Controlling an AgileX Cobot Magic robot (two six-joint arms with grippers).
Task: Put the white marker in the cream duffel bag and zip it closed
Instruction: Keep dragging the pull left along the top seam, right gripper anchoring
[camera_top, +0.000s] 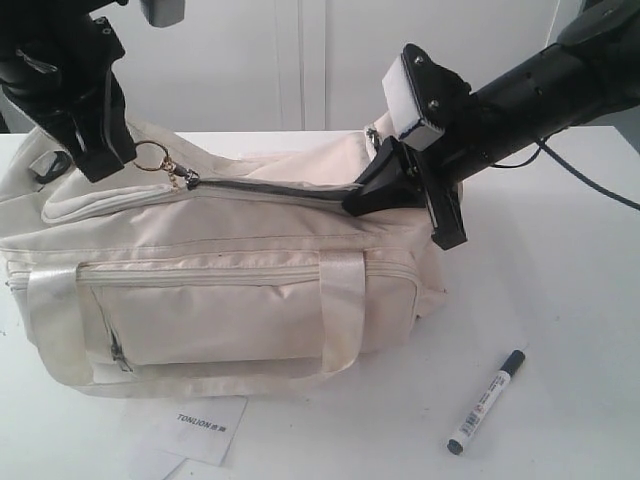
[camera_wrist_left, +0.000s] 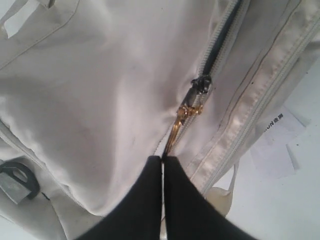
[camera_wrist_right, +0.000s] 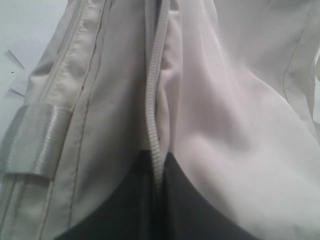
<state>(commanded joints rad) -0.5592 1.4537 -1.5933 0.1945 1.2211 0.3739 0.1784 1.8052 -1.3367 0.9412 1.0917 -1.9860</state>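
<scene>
Exterior view shows the white marker (camera_top: 487, 402) lying on the table (camera_top: 570, 300) beside the cream duffel bag (camera_top: 230, 250), outside it. The left gripper (camera_wrist_left: 162, 159) pinches the bag's gold zipper pull (camera_wrist_left: 176, 127). The right gripper (camera_wrist_right: 156, 172) is clamped on the bag at the opposite end of its zipper (camera_top: 270, 188).

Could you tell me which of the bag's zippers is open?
The curved top zipper, showing a dark gap; the front pocket zipper below is shut.

bright, diffuse light washes the white bench (camera_top: 560, 330) flat, with only faint soft shadows under the cream duffel bag (camera_top: 230, 290) and the white marker (camera_top: 487, 402). both wrist views are soft; the left end effector (camera_wrist_left: 162, 162) and right end effector (camera_wrist_right: 156, 165) blur close to the lens, and fabric glares in patches.
</scene>
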